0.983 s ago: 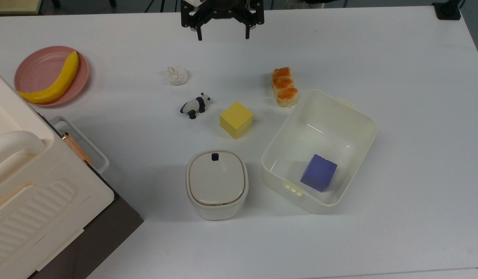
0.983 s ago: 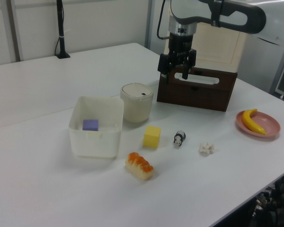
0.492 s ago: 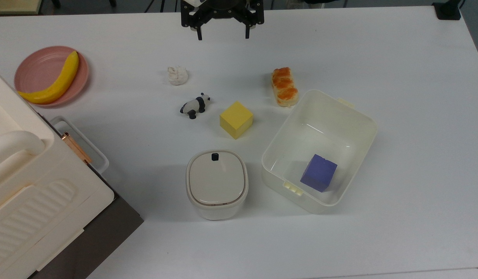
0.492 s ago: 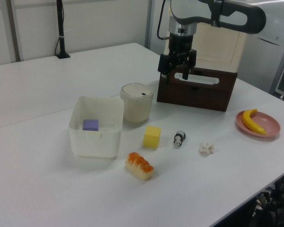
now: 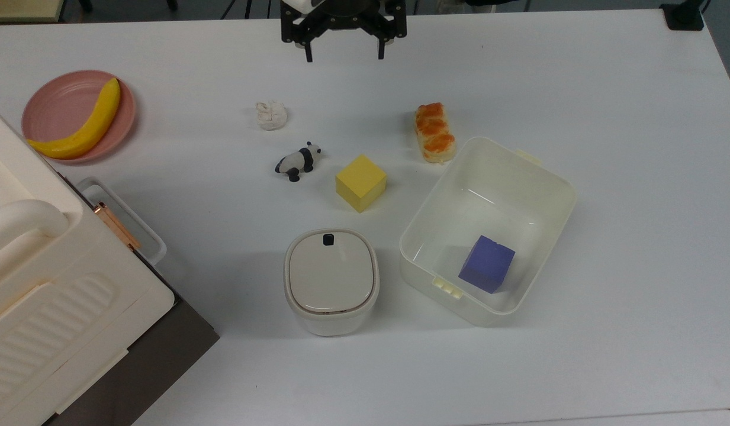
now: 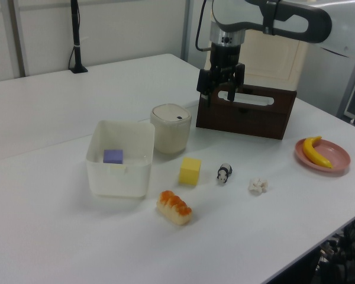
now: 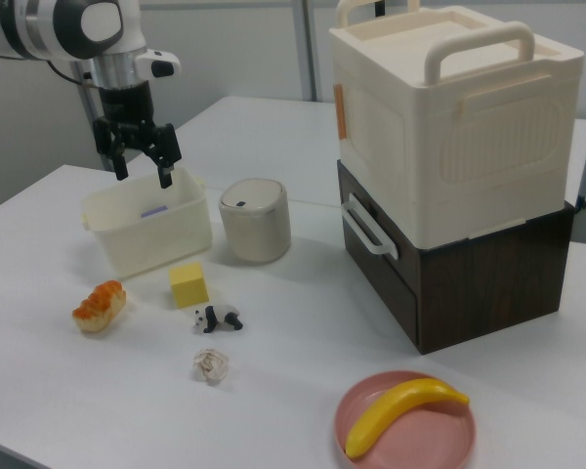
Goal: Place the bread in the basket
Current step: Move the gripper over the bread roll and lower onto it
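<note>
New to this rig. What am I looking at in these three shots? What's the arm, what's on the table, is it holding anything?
It's one robot arm ending in a two-finger pincer, open and holding nothing, raised above the white table. The three shots are fixed cameras: one overhead, two from opposite sides. On the table lie the bread, beside the cream basket, which holds a purple cube. Also there: a yellow cube, a panda figure, a white lumpy ball, a lidded cream container, a banana on a pink plate, and a big cream box stacked on a dark wooden drawer unit.
</note>
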Controlling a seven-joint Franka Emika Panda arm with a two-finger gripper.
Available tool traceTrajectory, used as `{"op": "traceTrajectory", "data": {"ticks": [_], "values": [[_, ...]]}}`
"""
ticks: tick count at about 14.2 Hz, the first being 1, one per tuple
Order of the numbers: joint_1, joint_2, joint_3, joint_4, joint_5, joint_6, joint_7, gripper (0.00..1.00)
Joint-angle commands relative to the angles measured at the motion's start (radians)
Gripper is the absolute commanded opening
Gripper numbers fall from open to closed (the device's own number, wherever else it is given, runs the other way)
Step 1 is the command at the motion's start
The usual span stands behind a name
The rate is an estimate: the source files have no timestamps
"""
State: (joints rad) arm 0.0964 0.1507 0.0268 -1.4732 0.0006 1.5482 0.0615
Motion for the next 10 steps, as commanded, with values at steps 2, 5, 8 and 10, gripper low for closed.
{"op": "traceTrajectory", "data": {"ticks": [2, 5, 8, 10], "values": [[0.057, -0.003, -0.01, -0.035, 0.019, -0.013, 0.004, 1.0], [0.098, 0.0, -0.011, -0.091, 0.018, 0.024, 0.006, 1.0], [0.134, 0.003, -0.01, -0.162, 0.016, 0.113, 0.023, 1.0], [0.169, 0.003, -0.011, -0.214, 0.015, 0.148, 0.023, 1.0]]}}
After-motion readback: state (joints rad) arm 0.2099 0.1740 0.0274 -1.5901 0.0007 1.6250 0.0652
